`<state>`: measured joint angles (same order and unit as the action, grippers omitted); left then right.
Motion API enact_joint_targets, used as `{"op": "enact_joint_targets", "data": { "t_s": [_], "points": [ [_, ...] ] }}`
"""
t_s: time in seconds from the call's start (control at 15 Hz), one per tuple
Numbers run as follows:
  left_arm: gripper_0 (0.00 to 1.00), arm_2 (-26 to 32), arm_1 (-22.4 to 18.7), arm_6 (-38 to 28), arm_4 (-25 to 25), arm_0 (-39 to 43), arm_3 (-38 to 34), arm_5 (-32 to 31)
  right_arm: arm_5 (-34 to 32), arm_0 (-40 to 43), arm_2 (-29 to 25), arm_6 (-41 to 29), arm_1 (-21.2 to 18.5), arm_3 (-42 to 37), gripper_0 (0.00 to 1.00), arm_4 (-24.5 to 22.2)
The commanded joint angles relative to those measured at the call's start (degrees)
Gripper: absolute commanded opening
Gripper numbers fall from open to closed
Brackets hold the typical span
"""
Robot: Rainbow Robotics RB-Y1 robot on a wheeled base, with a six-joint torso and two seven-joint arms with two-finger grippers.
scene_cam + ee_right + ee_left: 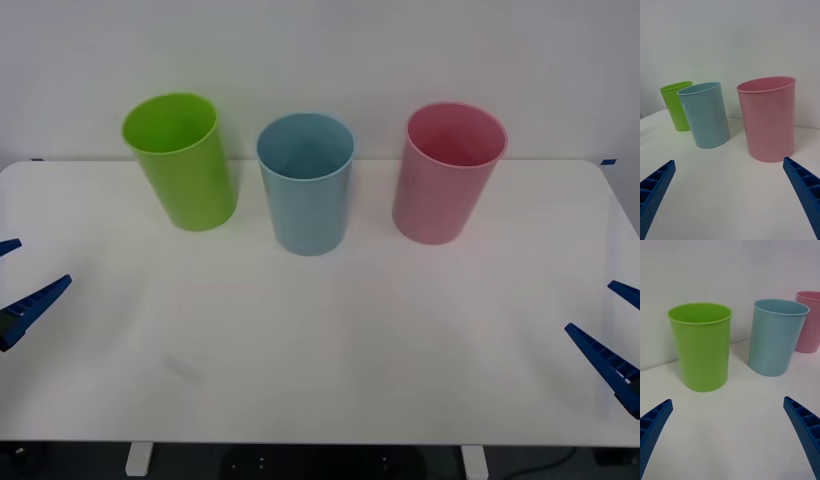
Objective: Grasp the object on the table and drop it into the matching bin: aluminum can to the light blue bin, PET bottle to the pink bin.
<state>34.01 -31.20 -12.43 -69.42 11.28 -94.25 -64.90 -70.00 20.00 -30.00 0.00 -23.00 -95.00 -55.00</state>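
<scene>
Cannot tell which way the aluminum can lies from either gripper: only bare white table (pixel 320 370) across the centre and bottom of the front view, and bin interiors seen just part of the way down. No long axis to read, then, and no look of the can to report.

Left gripper (pixel 45 260) at the far left edge of the front view, well above the table, fingers spread wide. Right gripper (pixel 588 306) at the far right edge, a little lower in the frame, fingers likewise spread wide and holding nothing.

Light blue bin (pixel 305 200) upright at upper centre, between the lime green bin (pixel 185 175) at upper left and the pink bin (pixel 445 185) at upper right, all three apart from one another.

Judging from the placement: about level between the two arms for reaching the light blue bin, with the pink bin nearest the right gripper and the lime green bin nearest the left. Probably either waiting for an object or done with the drop; cannot tell which.
</scene>
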Motion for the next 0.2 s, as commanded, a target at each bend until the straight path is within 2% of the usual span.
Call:
{"op": "enact_joint_targets", "data": {
  "t_s": [0.07,0.2],
  "points": [
    [1.0,0.0,0.0,-0.1,0.3,0.3,-0.1,0.0,0.0,0.0,0.0,0.0,0.0,0.0,1.0,0.0],
    [1.0,0.0,0.0,-0.1,0.3,0.3,-0.1,0.0,0.0,0.0,0.0,0.0,0.0,0.0,1.0,0.0]
  ]
}}
